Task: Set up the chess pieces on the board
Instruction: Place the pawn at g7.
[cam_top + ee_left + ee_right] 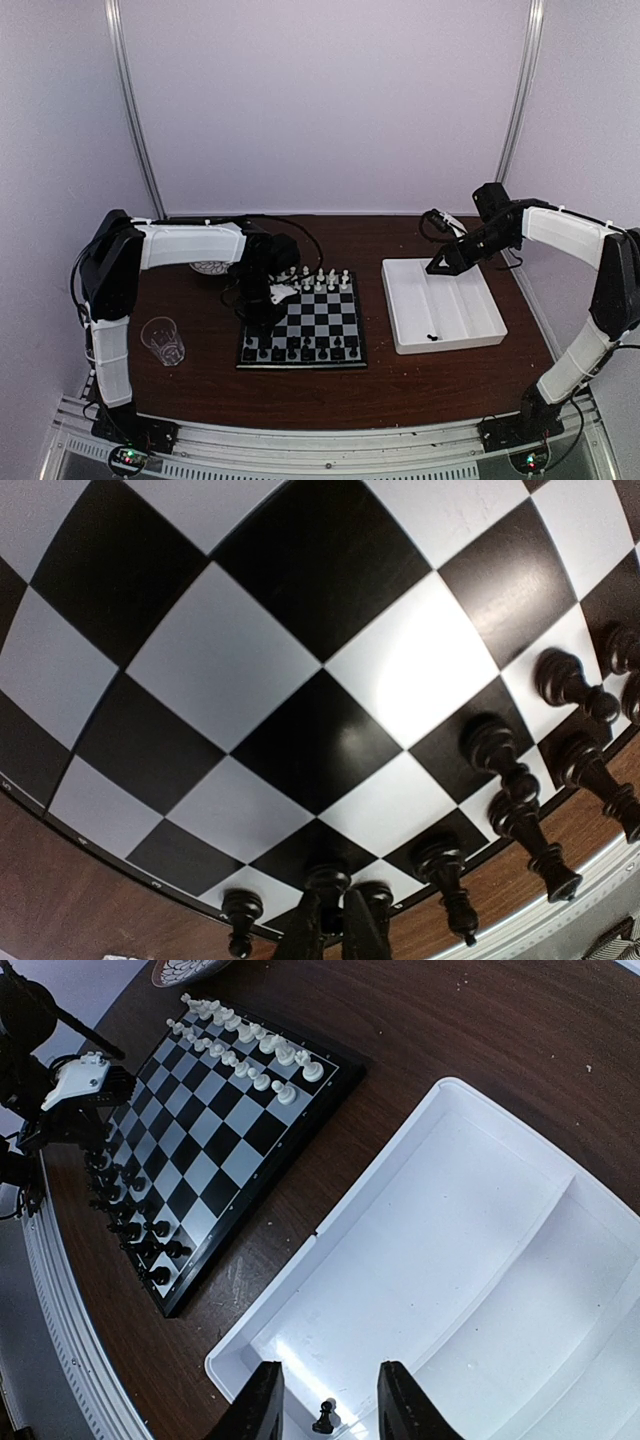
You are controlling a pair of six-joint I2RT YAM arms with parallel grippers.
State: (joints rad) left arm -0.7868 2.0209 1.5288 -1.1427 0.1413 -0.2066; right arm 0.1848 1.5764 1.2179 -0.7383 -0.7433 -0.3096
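At the middle of the brown desk [200, 390]: the board [318, 322], flat and square to the near edge. Along its two far rows, the white chess pieces [322, 280], upright; along its two near rows, the black chess pieces [300, 351], also upright. Low over the board's near-left part, the left end effector [340, 900], fingers [368, 920] pressed together right at the second row from the near edge. Just at those fingertips, one black piece [328, 880]; impossible to say whether pinched or merely touched. To the right of the board and well apart from it, a white compartmented tray [402, 300]. Above the tray, clear of its floor, the right end effector [329, 1367], fingers [262, 1400] standing apart with nothing between them. On the tray floor at the near end, a lone black piece [324, 1417], not touched by either finger. Left of the board, near the left arm, a clear glass [163, 340], upright. Behind the left arm, toward the back of the desk, a round patterned plate [208, 267], partly hidden.
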